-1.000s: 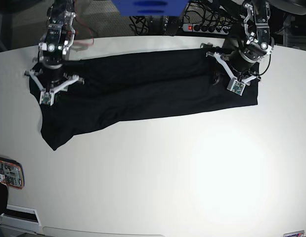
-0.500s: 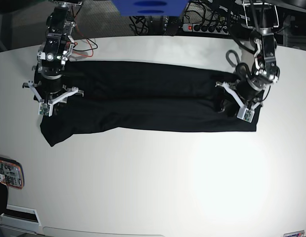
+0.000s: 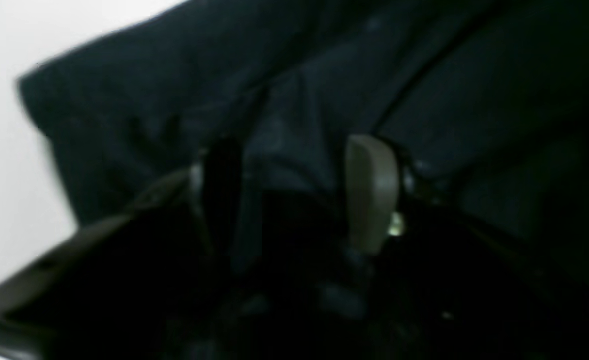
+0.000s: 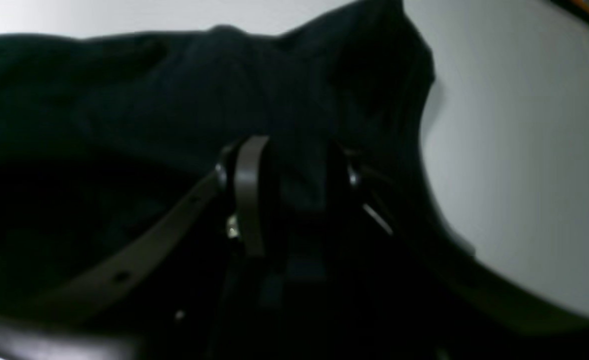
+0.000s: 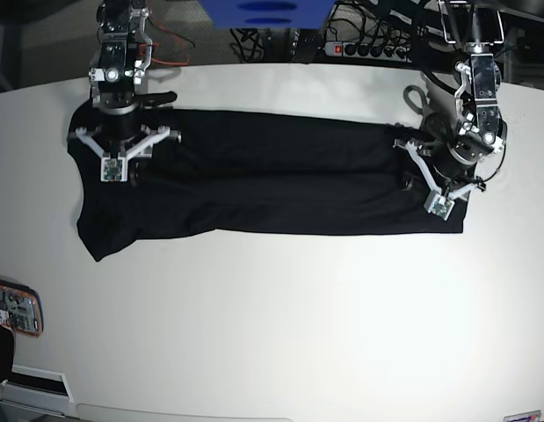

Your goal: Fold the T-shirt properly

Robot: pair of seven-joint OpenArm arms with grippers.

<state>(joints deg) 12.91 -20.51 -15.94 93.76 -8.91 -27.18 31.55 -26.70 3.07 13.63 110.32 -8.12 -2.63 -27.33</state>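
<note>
On the table [image 5: 272, 334]:
T-shirt [image 5: 272, 185]: lay in a long black strip
Right gripper [image 4: 287, 172]: fingers part open over the T-shirt
Left gripper [image 3: 294, 180]: fingers apart around a fold

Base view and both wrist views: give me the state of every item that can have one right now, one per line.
T-shirt: folded lengthwise into a long band, flat on the table, one end uneven.
Left gripper: jaws apart around a raised fold of cloth; too blurred to tell whether it grips.
Right gripper: part open over the T-shirt.
Table: white, carrying the T-shirt.
Power strip: red switch showing.
</note>
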